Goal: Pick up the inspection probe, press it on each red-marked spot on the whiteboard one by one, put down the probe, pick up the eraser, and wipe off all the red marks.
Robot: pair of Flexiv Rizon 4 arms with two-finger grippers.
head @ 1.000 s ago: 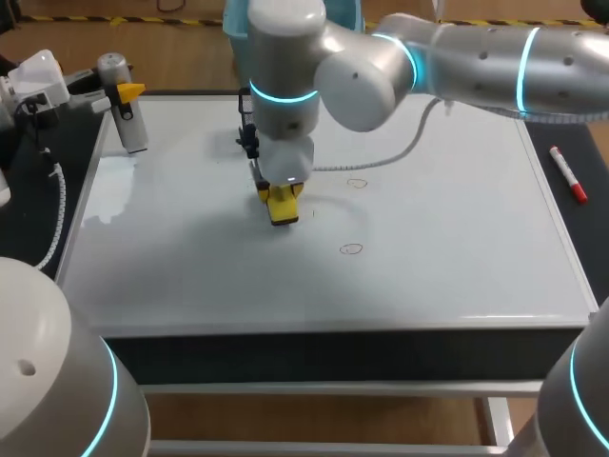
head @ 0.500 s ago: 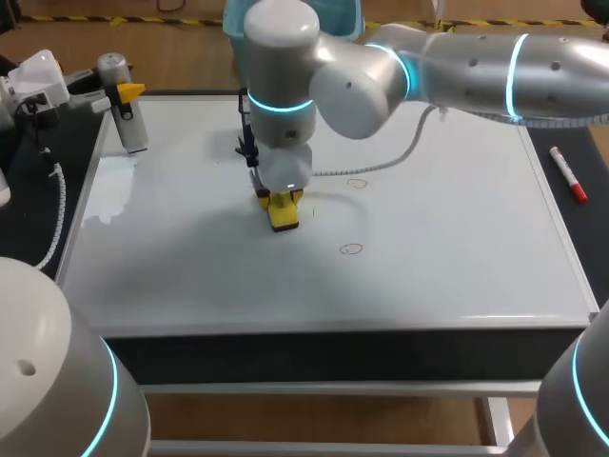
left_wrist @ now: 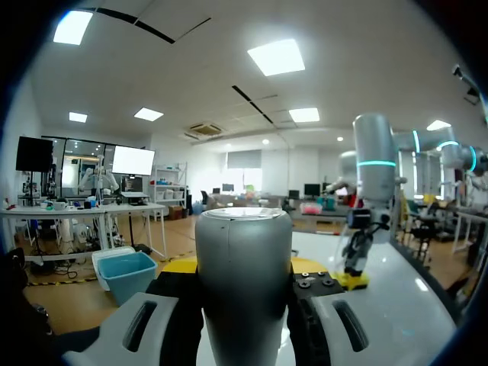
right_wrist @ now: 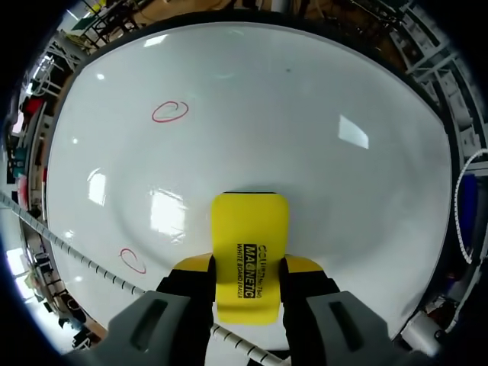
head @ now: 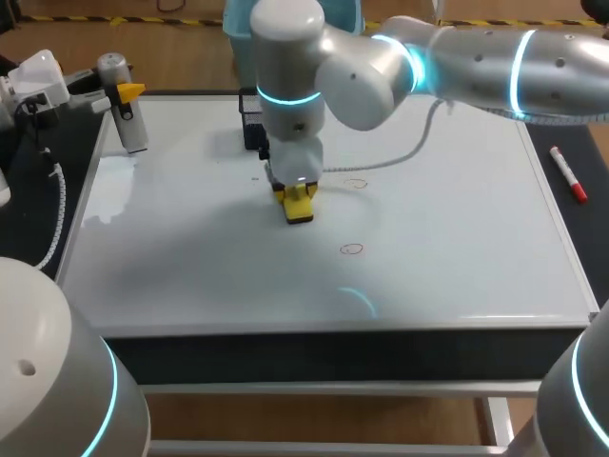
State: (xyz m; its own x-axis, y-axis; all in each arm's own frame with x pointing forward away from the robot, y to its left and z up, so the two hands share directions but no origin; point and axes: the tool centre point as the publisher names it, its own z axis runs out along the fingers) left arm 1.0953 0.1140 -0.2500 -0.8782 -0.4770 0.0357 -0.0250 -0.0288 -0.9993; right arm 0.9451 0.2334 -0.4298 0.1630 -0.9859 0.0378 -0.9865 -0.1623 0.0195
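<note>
Yellow eraser (right_wrist: 244,229) pinched in right hand (right_wrist: 245,265), flat on whiteboard (head: 447,248), left hand (left_wrist: 244,268) clamped around grey probe (left_wrist: 244,236)

The whiteboard (head: 447,238) is glossy and smooth, mirroring the ceiling lights in pale patches across the middle of the frame. The eraser (right_wrist: 249,244), pinched in the right tool (right_wrist: 248,265), is smooth yellow plastic with a slight shine. The inspection probe (left_wrist: 244,252), clamped in the left tool (left_wrist: 244,266), has a satin silver-grey body, much like the right arm's (head: 476,57) smooth shell.
</note>
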